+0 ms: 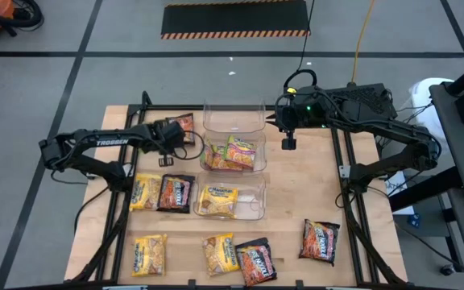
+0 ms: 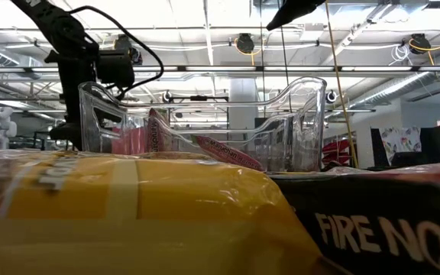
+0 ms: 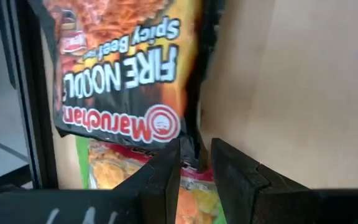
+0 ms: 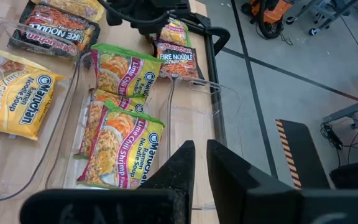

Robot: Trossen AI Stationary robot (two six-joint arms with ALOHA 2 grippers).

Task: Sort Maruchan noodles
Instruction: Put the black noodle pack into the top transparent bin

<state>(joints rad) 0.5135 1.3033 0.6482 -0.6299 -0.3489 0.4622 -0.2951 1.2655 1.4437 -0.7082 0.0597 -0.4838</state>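
1. The left gripper (image 1: 176,134) sits in the upper left part of the high view, over the far left area of the wooden table (image 1: 361,209). In the left wrist view its two fingers (image 3: 166,171) pinch the lower edge of a dark packet (image 3: 126,68), which lies on the table.
2. That dark packet reads "Maruchan", "FIRE NOODLE" and "Spicy Beef", printed upside down in the left wrist view. Another packet with green and orange print (image 3: 104,165) lies under it; its writing cannot be read there.
3. The right gripper (image 1: 288,143) hangs at upper centre-right of the high view, just beside the far clear bin (image 1: 234,117). In the right wrist view its fingers (image 4: 179,165) stand close together with a narrow gap and nothing between them.
4. The middle clear bin (image 1: 258,161) holds green-yellow packets (image 4: 122,68); the right wrist view shows them labelled "Maruchan Ramen Noodle Soup, Lime Chili Shrimp".
5. The near clear bin (image 1: 252,201) holds a yellow packet (image 1: 217,199). The right wrist view reads "Maruchan" and "Chicken ... Soup" on it.
6. Loose on the table in the high view: a yellow packet (image 1: 145,192) and a dark one (image 1: 176,193) at left of centre; along the bottom a yellow packet (image 1: 149,254), another yellow one (image 1: 220,254), a dark one (image 1: 256,262), and a dark one (image 1: 321,242) at lower right.
7. The low view is filled by a yellow packet (image 2: 128,214) at left and a dark one reading "FIRE NOO" (image 2: 388,229) at right.
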